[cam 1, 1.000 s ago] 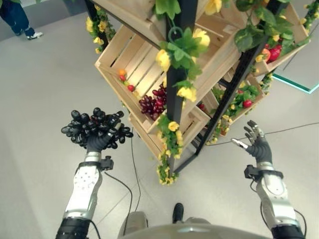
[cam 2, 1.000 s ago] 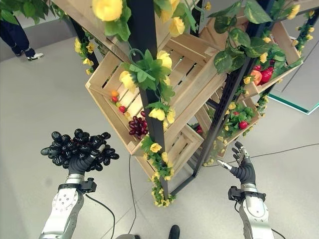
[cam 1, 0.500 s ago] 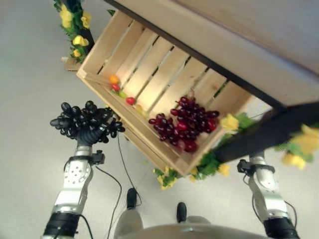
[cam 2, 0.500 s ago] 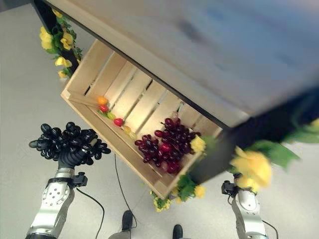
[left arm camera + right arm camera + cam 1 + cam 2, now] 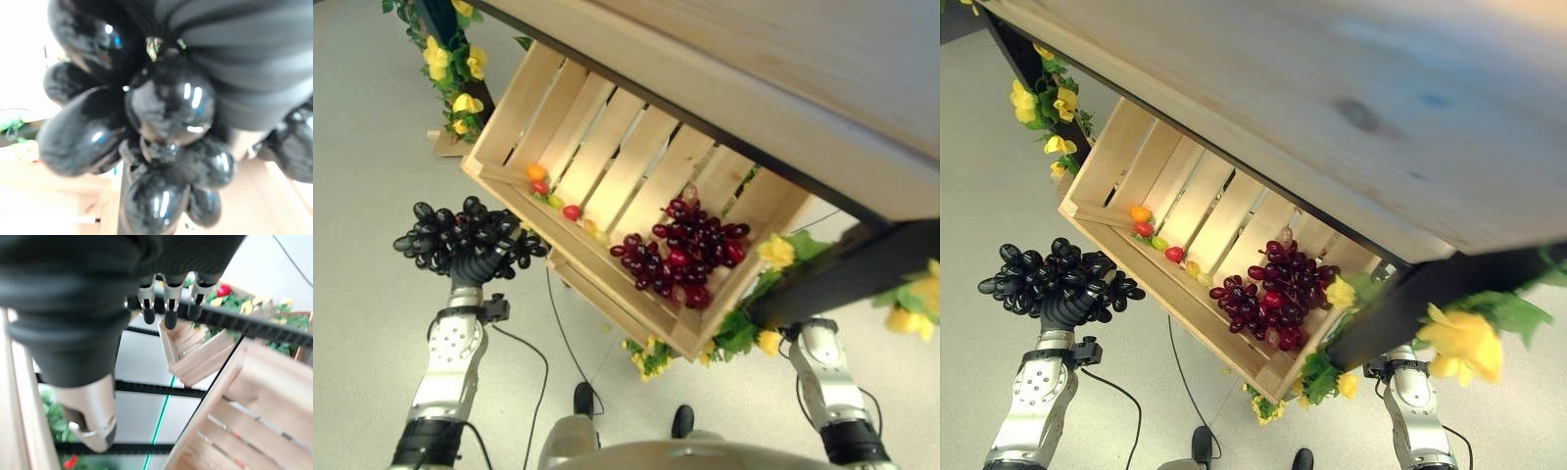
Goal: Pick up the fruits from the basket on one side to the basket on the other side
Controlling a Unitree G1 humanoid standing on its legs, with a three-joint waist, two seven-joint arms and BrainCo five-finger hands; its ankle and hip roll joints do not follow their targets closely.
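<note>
Grey floor [image 5: 372, 127] lies under a tilted wooden crate [image 5: 607, 147] on a black stand [image 5: 847, 279] trimmed with yellow flowers [image 5: 450, 69]. Red grapes [image 5: 680, 259] lie in the crate's lower corner, a few small fruits [image 5: 548, 191] along its lower edge. Beside the crate, the left hand [image 5: 475, 266] is curled round a bunch of black grapes [image 5: 460, 235]. The right hand [image 5: 166, 298] holds nothing, its fingers fairly straight.

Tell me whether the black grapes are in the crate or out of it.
Out. The black grapes are held up in the left hand, beside the wooden crate, which holds red grapes and a few small fruits.
</note>
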